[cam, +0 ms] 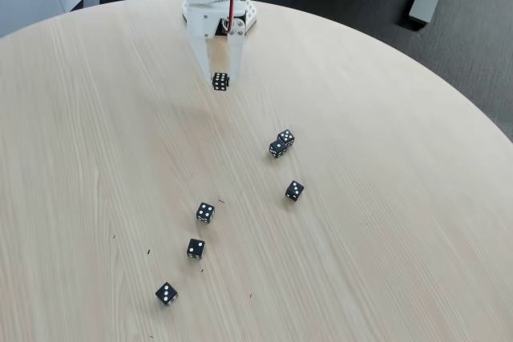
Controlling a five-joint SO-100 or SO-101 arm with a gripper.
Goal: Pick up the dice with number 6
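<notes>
Dice with number 6 (220,81) sits right at the tips of the claw (220,79), far side of the round wooden table (385,246), pinched between the two white fingers (200,58) that come straight down from the arm's white body. The claw is closed down to the cube's width and has hold of it; a face with two rows of three pips shows towards the camera. Whether the cube touches the wood or hangs just clear of it, I cannot tell.

Sweeping left to right across the near half: a black die (166,294) nearest the camera at lower left, another die (195,248) just beyond it, a third die (205,212) further up that same diagonal. Then a touching pair of dice (280,143) right of centre, and a lone die (294,191) nearer, below that pair. All of these lie well apart from the claw.
</notes>
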